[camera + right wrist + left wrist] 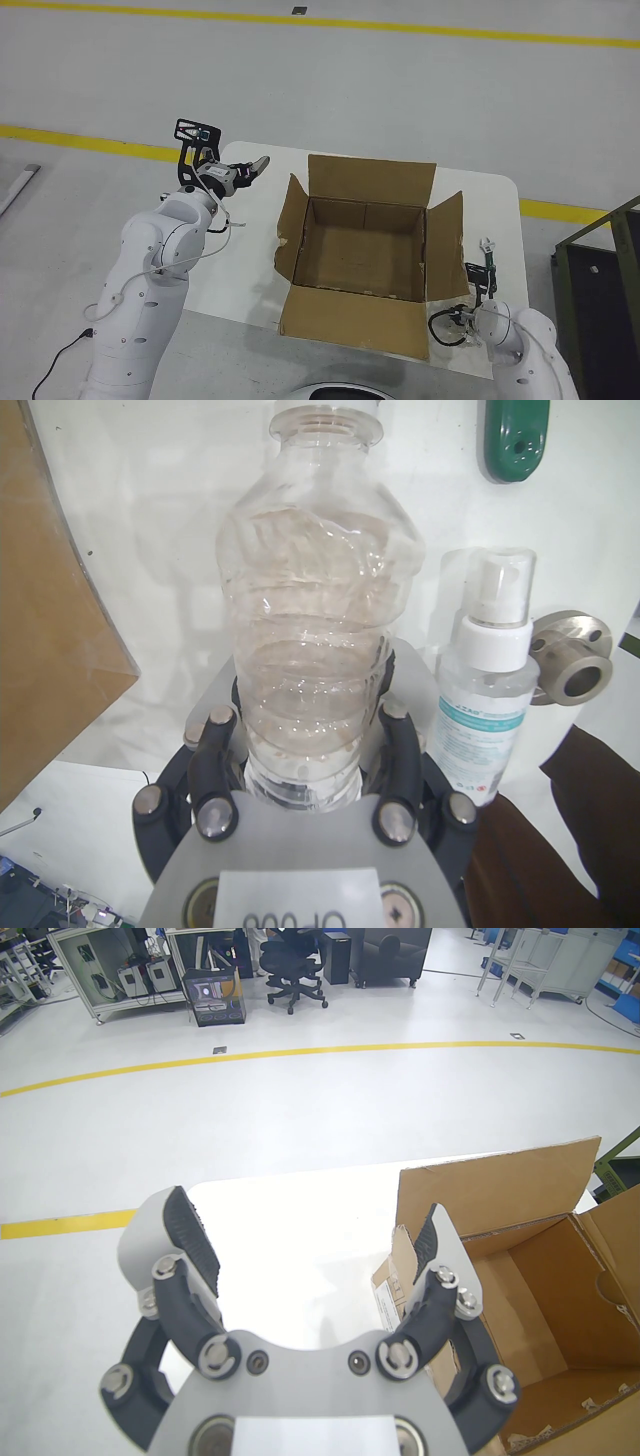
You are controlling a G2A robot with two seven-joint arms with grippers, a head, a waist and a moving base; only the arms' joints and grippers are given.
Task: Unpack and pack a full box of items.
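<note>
Cardboard box [365, 250], brown and open with its flaps splayed, sits in the middle of the white table [490, 200]. From above its floor looks bare, so I judge you are at the turn between unpacking and packing.

Your right gripper [312, 705] has its fingers closed around the base end of one clear, dented plastic bottle [315, 600], cap pointing away from the wrist, just outside the box's right side. Whether the bottle touches the table I cannot tell. Your left gripper [306, 1208] hovers over the table's far corner beside the box, fingers spread wide with nothing between them.

Next you either set this bottle down or carry it over the flap into the box. Its thin wall calls for a gentle squeeze.

Near it, count:
- one spray bottle [485, 710] with a white pump and clear cap
- one steel flange [575, 665]
- one adjustable wrench with a green handle
- one dark brown item [550, 840] I cannot identify
</note>
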